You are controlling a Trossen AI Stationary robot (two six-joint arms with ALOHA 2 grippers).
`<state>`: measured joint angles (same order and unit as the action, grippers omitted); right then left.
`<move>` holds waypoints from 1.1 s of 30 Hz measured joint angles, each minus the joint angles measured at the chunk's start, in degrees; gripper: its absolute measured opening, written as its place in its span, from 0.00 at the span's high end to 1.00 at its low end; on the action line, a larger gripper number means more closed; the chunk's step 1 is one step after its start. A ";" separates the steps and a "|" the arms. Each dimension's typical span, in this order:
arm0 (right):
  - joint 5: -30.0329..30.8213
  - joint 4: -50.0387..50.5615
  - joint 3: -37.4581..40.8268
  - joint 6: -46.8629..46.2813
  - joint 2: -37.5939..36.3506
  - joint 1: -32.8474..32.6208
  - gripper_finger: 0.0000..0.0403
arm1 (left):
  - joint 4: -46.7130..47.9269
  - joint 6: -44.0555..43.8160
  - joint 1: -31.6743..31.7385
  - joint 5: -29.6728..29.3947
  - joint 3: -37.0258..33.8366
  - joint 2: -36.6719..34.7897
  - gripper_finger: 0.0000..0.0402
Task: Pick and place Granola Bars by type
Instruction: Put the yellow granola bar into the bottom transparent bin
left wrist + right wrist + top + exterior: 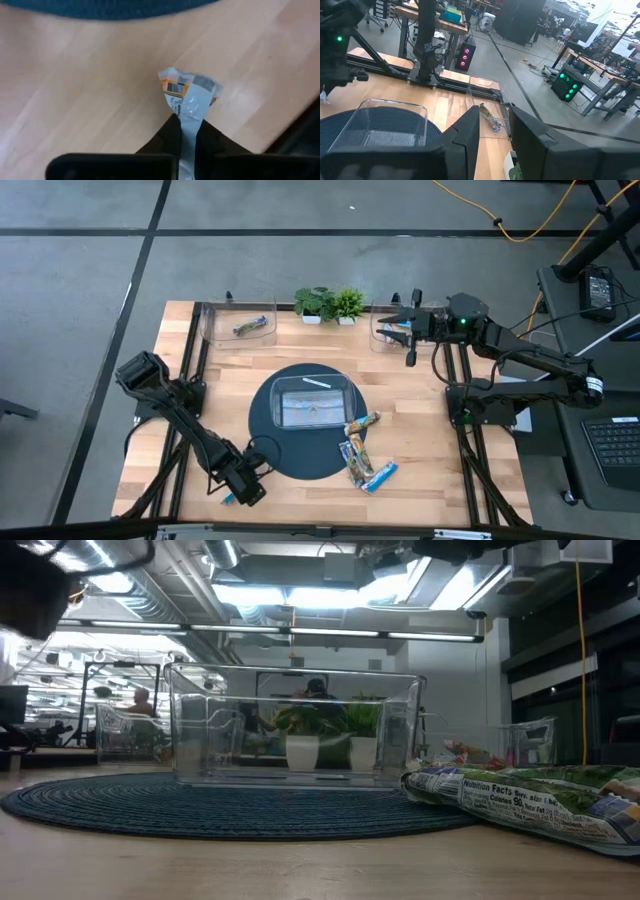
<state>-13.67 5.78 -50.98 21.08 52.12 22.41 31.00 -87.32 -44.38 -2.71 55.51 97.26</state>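
My left gripper (238, 488) is near the table's near-left corner, shut on a grey-silver and orange granola bar (189, 95). My right gripper (405, 337) is open and hovers over the far-right clear bin (385, 340), which holds something blue. Four more bars (360, 423) (352, 458) (379, 476) lie flat by the round mat's right rim; one shows large in the low view (530, 798). Another bar (248, 327) lies in the far-left bin (215, 325) and shows in the right wrist view (490, 118). My left gripper pinches the bar between its two fingers (169, 136), which lie along it. They hold the grey-silver part of the wrapper (189, 125), and the crumpled orange end (172, 82) sticks out past the fingertips. Whether that end touches the wood, I cannot tell.
A clear bin (345, 385) stands on the dark round mat (262, 430) at mid-table. Two small potted plants (330, 303) stand at the far edge between the far bins. Bare wood lies along the near edge and to the left of the mat.
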 joint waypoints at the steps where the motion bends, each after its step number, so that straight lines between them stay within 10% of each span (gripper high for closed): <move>1: 0.00 0.01 0.00 0.00 0.00 0.01 0.73 | 0.01 0.30 0.17 -1.20 0.00 -1.04 0.97; 15: 0.00 0.07 0.00 -0.02 0.00 0.03 0.73 | -5.75 29.80 1.49 -49.10 3.15 -28.89 0.99; 33: -0.04 5.83 0.00 -3.02 0.02 -0.02 0.73 | -28.31 69.67 1.88 -51.12 3.15 -39.37 0.99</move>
<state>-13.72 11.62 -50.98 18.06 52.14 22.39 2.69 -17.64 -42.50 -53.84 58.65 57.89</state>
